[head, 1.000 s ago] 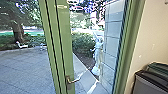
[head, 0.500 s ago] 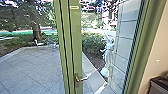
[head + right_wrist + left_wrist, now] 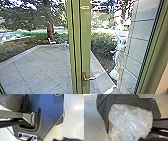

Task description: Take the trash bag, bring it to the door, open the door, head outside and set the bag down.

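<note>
At the green door point(image 3: 85, 42), the trash bag point(image 3: 125, 99) may catch its handle point(image 3: 85, 78) if passing too close; either claw's state I cannot tell.

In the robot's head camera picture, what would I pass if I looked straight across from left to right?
Tree trunk, green door upright, white statue, pale wall of large blocks, green frame along the right side.
</note>
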